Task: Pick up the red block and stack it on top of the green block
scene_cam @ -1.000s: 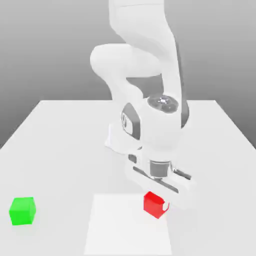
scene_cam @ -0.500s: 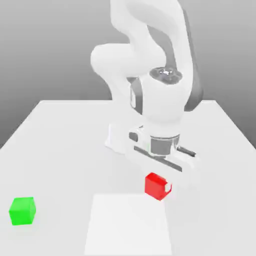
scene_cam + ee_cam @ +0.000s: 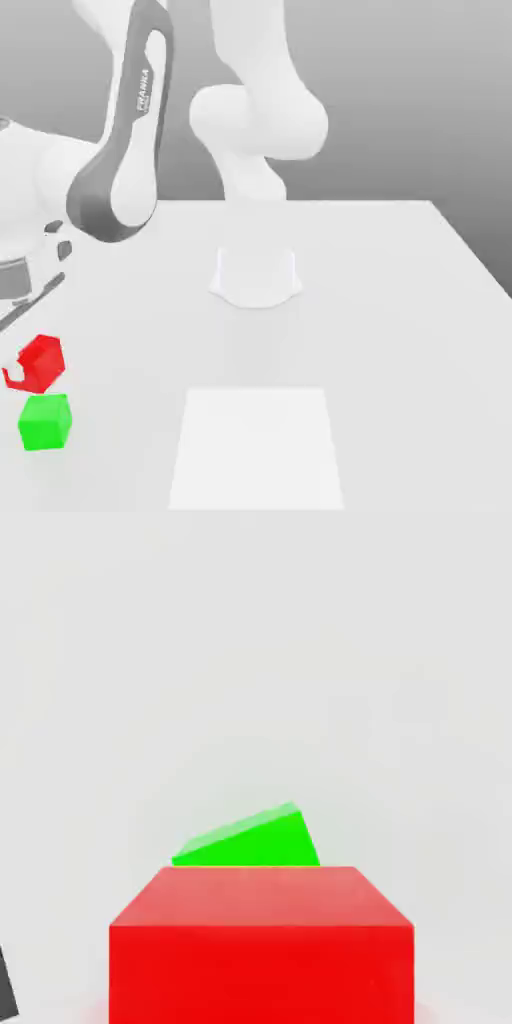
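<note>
Blocks are the only loose things we find on the white table [image 3: 400,300], and nothing among them serves as a container. At the left edge of the exterior view the gripper [image 3: 30,365] hangs from the arm [image 3: 125,150], its jaws drawn narrow and clamped on the red block [image 3: 38,362], which is lifted clear of the tabletop and sits tilted in the grip. Directly below it in the lower left of that frame, the green block [image 3: 45,421] rests on the table; a thin gap separates the two cubes. In the hand view we see the red block large at the bottom centre, with the green block peeking out just beyond its far edge against the plain white surface.
</note>
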